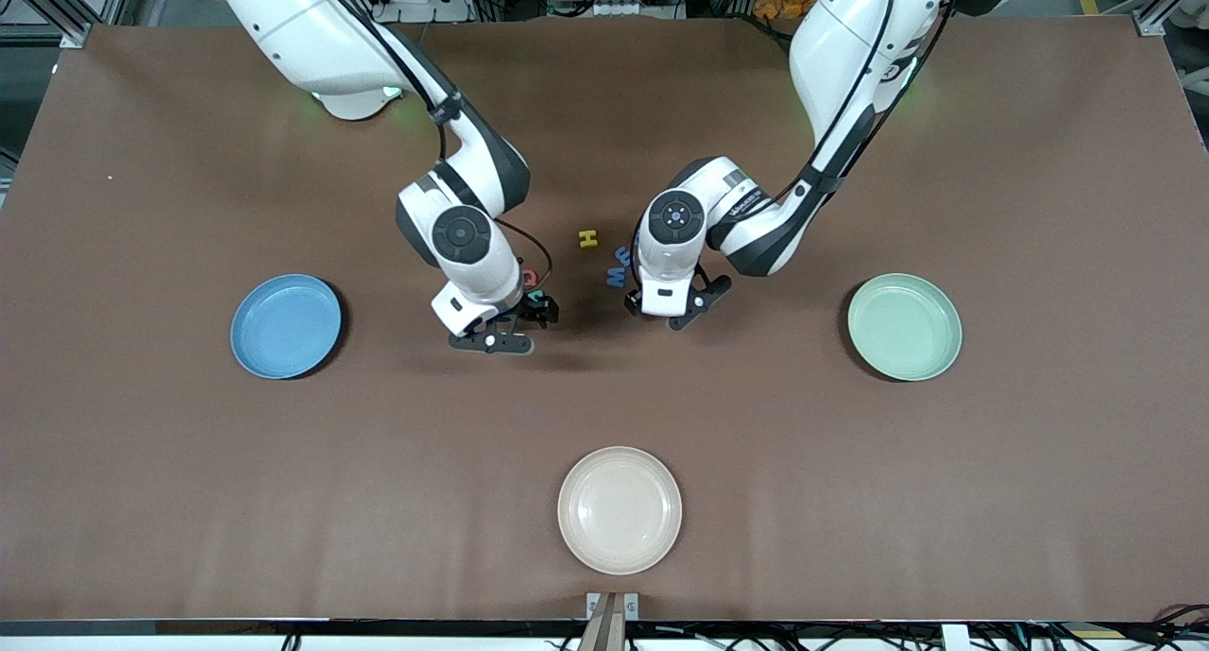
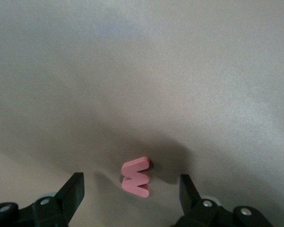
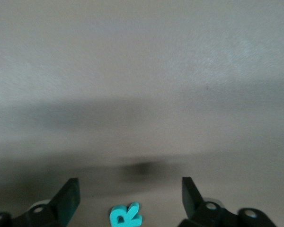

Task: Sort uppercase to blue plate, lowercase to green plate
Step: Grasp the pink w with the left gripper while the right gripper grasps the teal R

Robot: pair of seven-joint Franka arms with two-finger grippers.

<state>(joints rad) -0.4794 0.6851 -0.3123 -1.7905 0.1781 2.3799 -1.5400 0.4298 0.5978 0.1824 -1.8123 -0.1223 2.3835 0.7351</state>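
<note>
Yellow H [image 1: 588, 239] lies flat on the table mid-way between the two arms, clear of both plates. Blue W [image 1: 617, 275] lies flat just beside it, nearer the front camera; another blue letter [image 1: 622, 254] touches it, shape not legible. Red m [image 2: 136, 177] flat on the table. Green R [image 3: 126, 215] flat on the table. Red letter [image 1: 530, 278] partly hidden, shape unclear. Blue plate [image 1: 255, 349] sits toward the right arm's end, green plate [image 1: 945, 353] toward the left arm's end, well apart.

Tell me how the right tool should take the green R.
Come straight down on the green R; it lies flat on the table between the open fingers of the right tool. Pinch across its outer edges, since foam this thin offers no top hold.
</note>
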